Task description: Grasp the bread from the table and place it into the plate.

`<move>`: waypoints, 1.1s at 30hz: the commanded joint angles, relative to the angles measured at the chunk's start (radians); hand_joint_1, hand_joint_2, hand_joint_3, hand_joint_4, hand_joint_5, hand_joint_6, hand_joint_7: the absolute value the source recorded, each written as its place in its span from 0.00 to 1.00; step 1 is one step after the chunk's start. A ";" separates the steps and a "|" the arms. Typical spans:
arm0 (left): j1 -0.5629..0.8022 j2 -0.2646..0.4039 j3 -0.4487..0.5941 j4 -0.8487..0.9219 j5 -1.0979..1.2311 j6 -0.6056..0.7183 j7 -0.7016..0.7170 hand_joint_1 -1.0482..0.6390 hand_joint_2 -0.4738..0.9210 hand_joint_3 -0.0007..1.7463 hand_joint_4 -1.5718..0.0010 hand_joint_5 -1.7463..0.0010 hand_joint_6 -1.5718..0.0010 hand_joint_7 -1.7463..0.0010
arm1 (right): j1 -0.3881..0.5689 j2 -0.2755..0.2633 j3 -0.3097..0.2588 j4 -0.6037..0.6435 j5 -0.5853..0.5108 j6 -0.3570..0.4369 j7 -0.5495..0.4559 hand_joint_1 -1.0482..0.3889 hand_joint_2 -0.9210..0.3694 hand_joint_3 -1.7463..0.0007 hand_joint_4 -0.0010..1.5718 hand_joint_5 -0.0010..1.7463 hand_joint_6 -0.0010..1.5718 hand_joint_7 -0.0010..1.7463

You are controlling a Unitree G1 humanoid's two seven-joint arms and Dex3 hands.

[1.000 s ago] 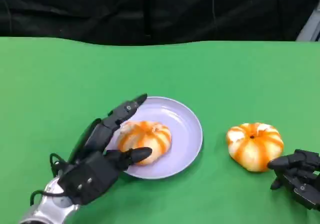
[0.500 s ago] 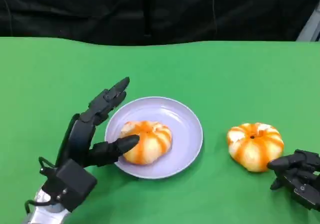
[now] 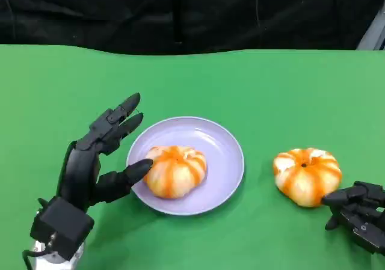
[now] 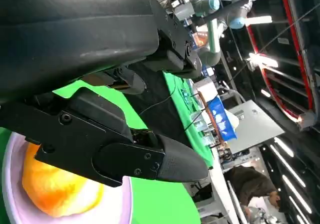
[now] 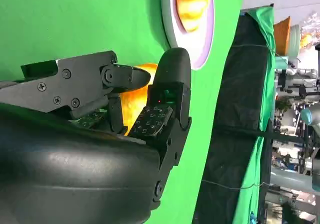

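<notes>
On the green table [image 3: 252, 83], the head view has the left hand [image 3: 96, 156] at the far left, fingers spread wide and holding nothing, its thumb tip just beside the bread [image 3: 175, 171] that sits in the lilac plate [image 3: 225, 147]. The left wrist view adds a close look: the bread [image 4: 55, 189] lies inside the plate's rim [image 4: 10, 204] beyond the black fingers [image 4: 130, 156], with a cluttered room behind. Further right a second bread [image 3: 307, 175] rests on the table, well apart from the plate. Just beside it is the right hand [image 3: 358, 213], fingers curled in on nothing; its wrist view shows that bread [image 5: 134, 97] beyond the fingers.
</notes>
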 commanded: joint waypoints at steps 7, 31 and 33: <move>0.049 0.008 0.092 -0.002 -0.128 0.000 -0.099 0.19 1.00 0.16 0.56 0.97 0.66 0.98 | 0.001 -0.006 -0.001 0.002 0.012 0.003 -0.002 0.71 0.00 0.79 0.49 0.77 0.64 0.35; 0.085 0.010 0.209 0.044 -0.242 0.088 -0.294 0.26 1.00 0.15 0.49 0.97 0.62 0.99 | -0.007 -0.006 -0.001 0.010 0.012 -0.003 0.002 0.72 0.00 0.79 0.49 0.77 0.63 0.35; 0.084 0.010 0.212 0.045 -0.238 0.087 -0.294 0.26 1.00 0.15 0.49 0.97 0.62 0.99 | -0.008 -0.006 -0.001 0.010 0.012 -0.003 0.003 0.72 0.00 0.79 0.49 0.77 0.63 0.35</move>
